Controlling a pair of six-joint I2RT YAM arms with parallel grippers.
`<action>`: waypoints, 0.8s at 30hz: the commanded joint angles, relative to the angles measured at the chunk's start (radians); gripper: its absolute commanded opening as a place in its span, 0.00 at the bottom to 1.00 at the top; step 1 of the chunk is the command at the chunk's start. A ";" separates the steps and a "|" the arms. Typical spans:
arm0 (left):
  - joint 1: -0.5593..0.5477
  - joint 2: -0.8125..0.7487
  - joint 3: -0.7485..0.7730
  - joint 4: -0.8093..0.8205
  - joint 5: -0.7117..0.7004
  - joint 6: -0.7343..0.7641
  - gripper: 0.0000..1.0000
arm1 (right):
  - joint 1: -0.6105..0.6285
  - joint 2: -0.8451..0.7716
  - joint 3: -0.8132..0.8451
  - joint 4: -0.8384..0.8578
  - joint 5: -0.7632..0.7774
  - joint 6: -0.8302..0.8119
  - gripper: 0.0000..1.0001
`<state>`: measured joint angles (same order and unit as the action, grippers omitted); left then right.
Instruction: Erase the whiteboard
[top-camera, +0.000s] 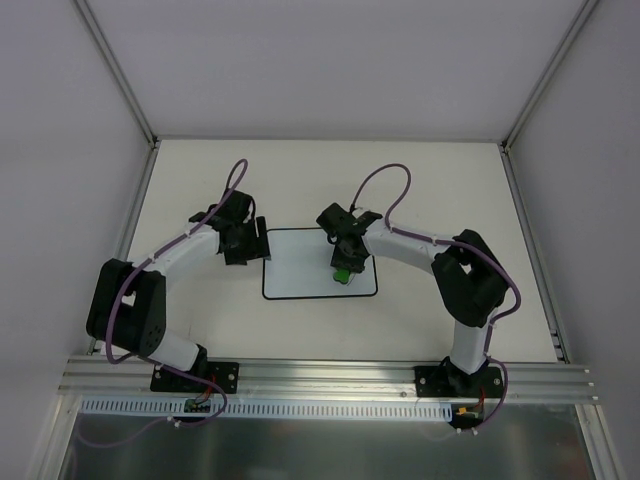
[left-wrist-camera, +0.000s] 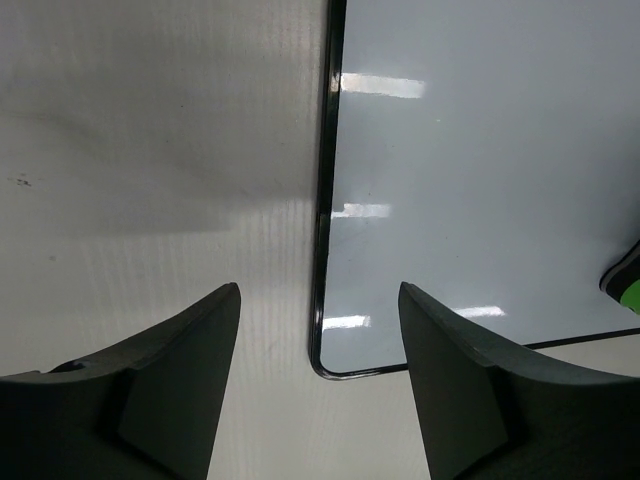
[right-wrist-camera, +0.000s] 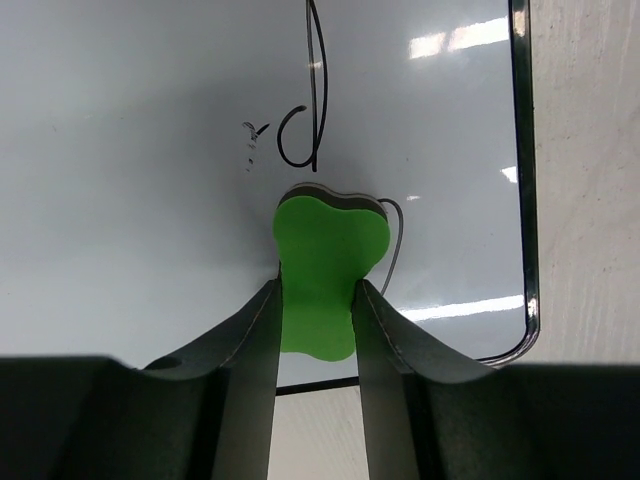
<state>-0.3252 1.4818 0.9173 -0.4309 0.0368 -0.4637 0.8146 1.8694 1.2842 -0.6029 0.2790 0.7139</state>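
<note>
Top external view: the whiteboard (top-camera: 300, 272) lies flat near the middle of the surface (top-camera: 200, 180), its long sides running from 9 to 3 o'clock. At its 10 o'clock corner hangs the left hand (top-camera: 260, 240), fingers spread, one on each side of the board's black edge, with nothing gripped between them. Whether they touch the board cannot be told. The right hand (top-camera: 343, 262) stands over the board, toward 4 o'clock from its middle, pinching a green eraser (top-camera: 342, 273) that touches the white face. In the right wrist view, dark handwriting (right-wrist-camera: 300, 130) sits at 12 o'clock just beyond the eraser, and a thin curved stroke shows at the eraser's 3 o'clock side.
</note>
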 joint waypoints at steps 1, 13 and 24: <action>0.011 0.027 -0.005 0.027 0.031 -0.020 0.64 | -0.006 -0.007 -0.022 0.017 0.026 -0.019 0.34; -0.008 0.118 0.000 0.050 0.005 -0.041 0.37 | -0.006 -0.010 -0.029 0.035 0.023 -0.073 0.33; -0.032 0.184 -0.001 0.055 -0.032 -0.050 0.13 | -0.011 -0.009 -0.032 0.035 0.009 -0.099 0.33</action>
<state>-0.3477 1.6356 0.9184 -0.3748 0.0414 -0.4995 0.8127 1.8637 1.2728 -0.5694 0.2760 0.6308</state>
